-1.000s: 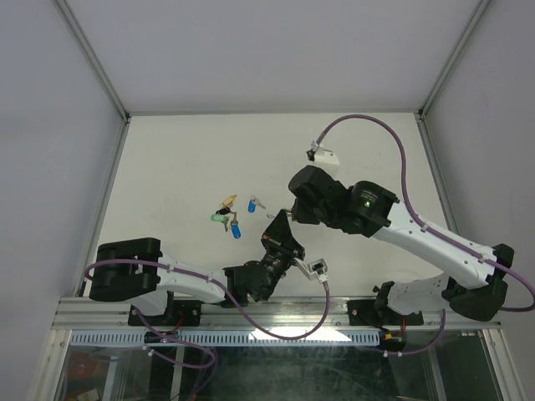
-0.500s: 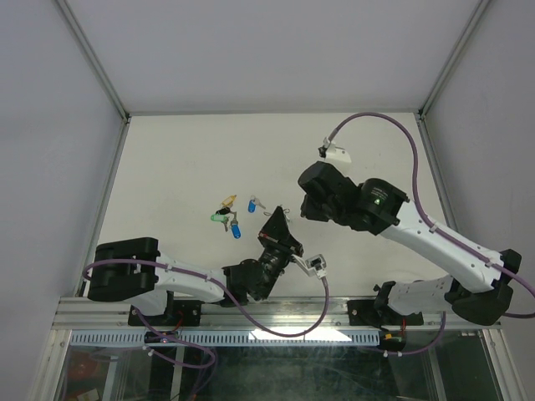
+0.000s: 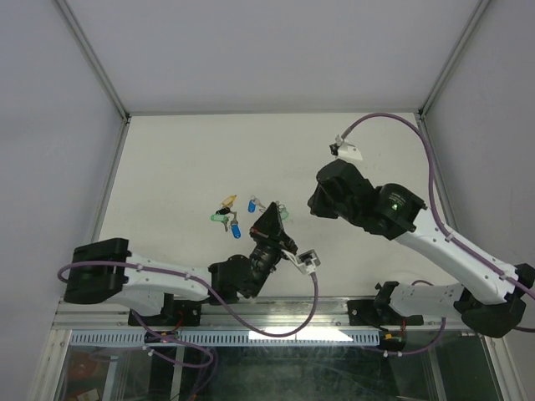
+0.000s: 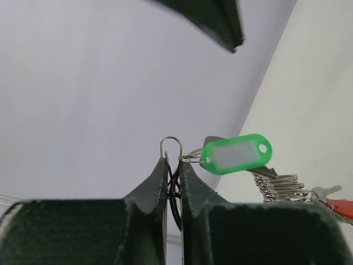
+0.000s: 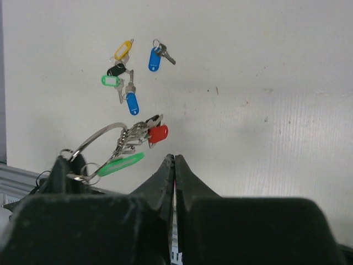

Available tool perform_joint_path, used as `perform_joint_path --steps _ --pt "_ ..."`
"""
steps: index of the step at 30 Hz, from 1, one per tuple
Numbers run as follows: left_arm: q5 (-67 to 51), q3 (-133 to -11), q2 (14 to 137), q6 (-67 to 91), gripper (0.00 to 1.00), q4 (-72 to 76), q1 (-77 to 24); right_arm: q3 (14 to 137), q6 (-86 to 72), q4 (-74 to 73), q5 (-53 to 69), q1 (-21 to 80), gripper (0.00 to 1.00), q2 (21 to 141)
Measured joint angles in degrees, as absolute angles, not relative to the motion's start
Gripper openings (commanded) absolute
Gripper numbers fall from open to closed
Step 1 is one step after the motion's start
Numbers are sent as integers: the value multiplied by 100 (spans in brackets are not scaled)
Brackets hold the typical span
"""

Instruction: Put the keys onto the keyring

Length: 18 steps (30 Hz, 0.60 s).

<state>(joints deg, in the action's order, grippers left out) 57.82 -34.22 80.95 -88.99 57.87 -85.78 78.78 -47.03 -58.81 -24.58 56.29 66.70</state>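
My left gripper (image 3: 269, 224) is shut on the thin silver keyring (image 4: 171, 144) and holds it up off the table. A green tag (image 4: 235, 154), a bunch of silver keys (image 4: 281, 185) and a red-capped key (image 5: 158, 134) hang from the ring (image 5: 102, 137). My right gripper (image 5: 174, 160) is shut and empty, to the right of the ring and apart from it; it also shows in the top view (image 3: 316, 203). Loose keys lie on the table: yellow (image 5: 123, 48), blue (image 5: 154, 58), black (image 5: 116, 70), green (image 5: 110, 80) and a second blue (image 5: 132, 102).
The loose keys cluster (image 3: 227, 215) lies left of the left gripper. The white table (image 3: 192, 159) is walled by grey panels with metal frame posts at the back corners. A purple cable (image 3: 393, 125) loops above the right arm.
My right arm has drawn back to the right, away from the left gripper and the ring. My left arm has shifted a little to the left, still holding the keyring.
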Motion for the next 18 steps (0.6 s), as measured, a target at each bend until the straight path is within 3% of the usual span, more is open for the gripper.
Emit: perform_joint_path --steps 3,9,18 --pt "5564 -3444 7212 -8125 0 4853 -8571 7690 -4434 -5575 -2309 5417 0 6342" --pt "4528 -3975 5843 -6193 0 3234 -8184 7400 -3782 -4849 -1944 5194 10 5714" --pt "3192 -4147 5422 -4755 0 2110 -7636 7142 -2858 -3623 -910 5183 30 5127"
